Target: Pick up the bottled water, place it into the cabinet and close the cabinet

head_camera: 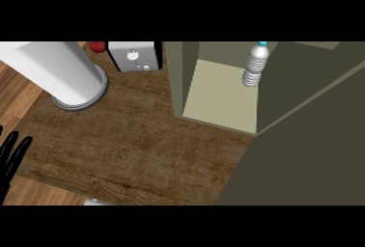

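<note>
Head view: bottled water (255, 66) stands upright inside cabinet (214, 91), far right, against its right inner wall; door open. Left hand (10, 157) at left edge, fingers straight, released, resting. Right hand not seen. Bottle likely light, thin ribbed plastic, smooth, crushable; best held round ribbed middle. Closing door remains.

I log a wooden counter (135, 144) as my landmark. On its far left corner stands a white paper-towel roll (61, 67) on a grey round base (roll leans to the upper left in this view). Beyond it, at the counter's back edge, sits a white toaster (134, 56), with a red object (98, 46) just left of the toaster, partly hidden.
</note>
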